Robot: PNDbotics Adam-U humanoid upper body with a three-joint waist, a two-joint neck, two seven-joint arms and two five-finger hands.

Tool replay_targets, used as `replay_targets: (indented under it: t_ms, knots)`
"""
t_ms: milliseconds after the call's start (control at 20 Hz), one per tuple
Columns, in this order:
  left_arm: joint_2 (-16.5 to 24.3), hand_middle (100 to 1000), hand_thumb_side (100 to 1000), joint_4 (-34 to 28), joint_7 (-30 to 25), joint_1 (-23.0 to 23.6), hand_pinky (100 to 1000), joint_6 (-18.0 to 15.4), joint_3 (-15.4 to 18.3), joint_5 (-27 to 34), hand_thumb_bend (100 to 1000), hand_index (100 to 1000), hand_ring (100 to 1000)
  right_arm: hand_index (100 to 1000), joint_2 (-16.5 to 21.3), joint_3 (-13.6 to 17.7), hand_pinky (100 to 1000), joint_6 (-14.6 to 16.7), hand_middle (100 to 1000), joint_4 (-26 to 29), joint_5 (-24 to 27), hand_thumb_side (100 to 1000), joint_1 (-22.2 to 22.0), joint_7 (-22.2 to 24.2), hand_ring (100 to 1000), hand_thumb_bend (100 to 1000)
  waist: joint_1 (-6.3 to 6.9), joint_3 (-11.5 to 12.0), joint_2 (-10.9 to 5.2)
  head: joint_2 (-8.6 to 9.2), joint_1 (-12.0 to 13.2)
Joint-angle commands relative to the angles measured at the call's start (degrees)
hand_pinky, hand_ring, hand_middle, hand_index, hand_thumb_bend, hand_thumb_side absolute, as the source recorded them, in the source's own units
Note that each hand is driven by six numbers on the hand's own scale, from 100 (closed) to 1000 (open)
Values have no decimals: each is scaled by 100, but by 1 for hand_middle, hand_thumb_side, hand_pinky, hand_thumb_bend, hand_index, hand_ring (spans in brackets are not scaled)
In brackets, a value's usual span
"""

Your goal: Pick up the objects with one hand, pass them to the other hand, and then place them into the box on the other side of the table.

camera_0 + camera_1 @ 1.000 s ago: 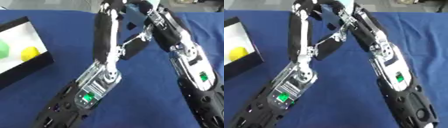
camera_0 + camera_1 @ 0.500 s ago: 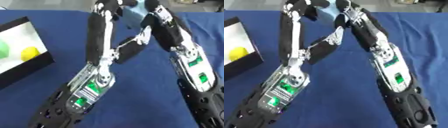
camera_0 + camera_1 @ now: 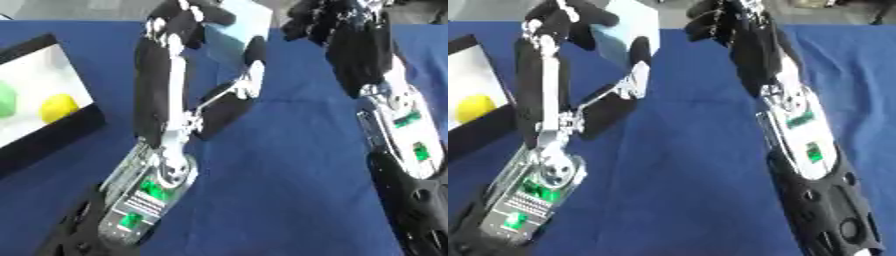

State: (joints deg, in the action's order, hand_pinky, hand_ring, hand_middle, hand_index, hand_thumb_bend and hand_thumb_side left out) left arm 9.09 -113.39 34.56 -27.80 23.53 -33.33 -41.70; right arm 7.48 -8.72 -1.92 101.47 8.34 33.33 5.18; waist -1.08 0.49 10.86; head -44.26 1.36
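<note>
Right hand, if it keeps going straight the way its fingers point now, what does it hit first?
Probably nothing on the table. The right hand points toward the far edge, beside the light blue block in the left hand. Depth is unclear, but the way looks free.

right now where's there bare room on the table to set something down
Bare blue cloth lies between the two forearms, and more between the box and the left arm. The far edge is crowded: left hand holds the light blue block, with the right hand close beside.

The box (image 3: 52, 131) lies at the table's (image 3: 289, 165) left, two balls (image 3: 58, 107) inside.
</note>
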Motion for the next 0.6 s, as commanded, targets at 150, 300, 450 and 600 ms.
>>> replay_targets:
  t_ms: [150, 300, 450, 600]
  knots:
    - [98, 245, 136, 56, 282, 264, 472, 81, 152, -109, 100, 383, 462, 836, 140, 238, 634, 5, 592, 207, -84, 998, 115, -176, 612, 100, 105, 2, -156, 14, 47]
    - [242, 246, 119, 16, 532, 543, 474, 189, 409, -211, 100, 385, 458, 835, 173, 399, 636, 36, 595, 253, -250, 957, 74, -275, 615, 100, 172, 4, -172, 14, 282]
    - [571, 251, 100, -101, 775, 843, 475, 488, 940, -447, 100, 390, 451, 837, 203, 536, 636, 84, 595, 285, -546, 941, -28, -288, 618, 100, 285, 16, -201, 14, 963]
    - [1041, 264, 100, -118, 824, 1167, 484, 984, 1502, -533, 100, 403, 453, 837, 217, 605, 637, 127, 596, 284, -809, 937, -119, -231, 620, 100, 407, 20, -227, 14, 1667]
